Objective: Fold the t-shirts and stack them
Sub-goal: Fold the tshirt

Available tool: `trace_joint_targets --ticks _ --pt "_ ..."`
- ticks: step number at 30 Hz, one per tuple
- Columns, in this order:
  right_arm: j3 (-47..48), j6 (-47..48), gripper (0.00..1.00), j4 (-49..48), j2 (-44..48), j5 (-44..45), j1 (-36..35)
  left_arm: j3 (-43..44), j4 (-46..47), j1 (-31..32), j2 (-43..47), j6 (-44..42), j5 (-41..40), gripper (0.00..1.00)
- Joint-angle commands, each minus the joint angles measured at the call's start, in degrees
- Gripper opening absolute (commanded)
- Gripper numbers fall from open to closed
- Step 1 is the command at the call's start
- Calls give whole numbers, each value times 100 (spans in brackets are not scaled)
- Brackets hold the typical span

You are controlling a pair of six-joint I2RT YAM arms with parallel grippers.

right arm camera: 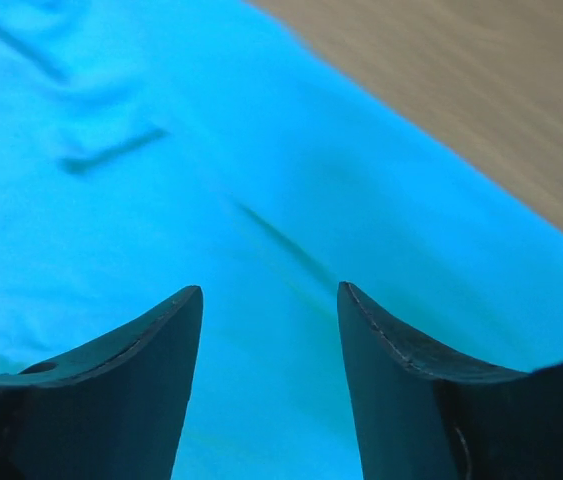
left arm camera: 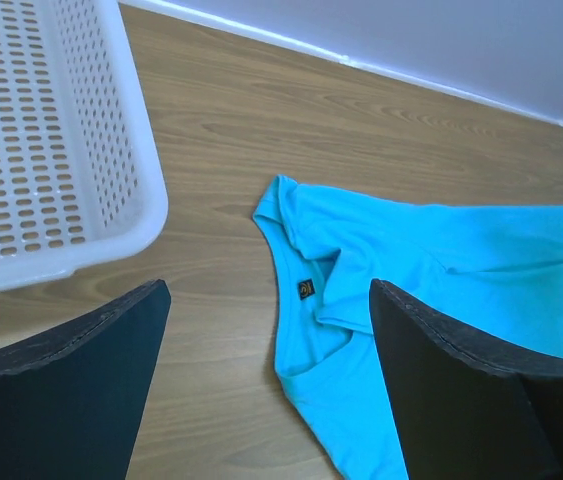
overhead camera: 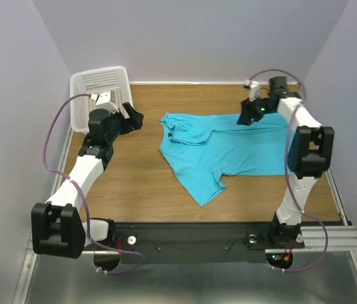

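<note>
One turquoise t-shirt (overhead camera: 219, 149) lies crumpled and partly folded on the wooden table, collar to the left, a sleeve pointing toward the near edge. Its collar and dark neck label (left arm camera: 305, 290) show in the left wrist view. My left gripper (overhead camera: 134, 118) is open and empty, held above bare wood to the left of the shirt. My right gripper (overhead camera: 246, 118) is open just above the shirt's far right part; its wrist view is filled with turquoise cloth (right arm camera: 211, 200) between the two dark fingers.
A white plastic mesh basket (overhead camera: 102, 82) stands at the far left corner, right behind my left gripper; it also shows in the left wrist view (left arm camera: 51, 150). Walls close the table on three sides. Bare wood (overhead camera: 134, 183) lies near left.
</note>
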State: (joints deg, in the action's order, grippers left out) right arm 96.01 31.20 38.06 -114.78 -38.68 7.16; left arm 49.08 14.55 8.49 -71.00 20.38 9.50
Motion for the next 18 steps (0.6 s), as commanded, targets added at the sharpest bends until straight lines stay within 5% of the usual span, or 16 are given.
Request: trace_joint_targets --ticks 1,8,18 --pt "190 -341 58 588 -386 -579 -1013 -363 189 -49 517 54 351 92" --pt "506 -1998 48 395 -922 -747 -1849 -794 118 -146 824 203 527 92" --pt "191 -3858 55 26 -1037 97 -2052 -1049 373 -172 843 414 755 91"
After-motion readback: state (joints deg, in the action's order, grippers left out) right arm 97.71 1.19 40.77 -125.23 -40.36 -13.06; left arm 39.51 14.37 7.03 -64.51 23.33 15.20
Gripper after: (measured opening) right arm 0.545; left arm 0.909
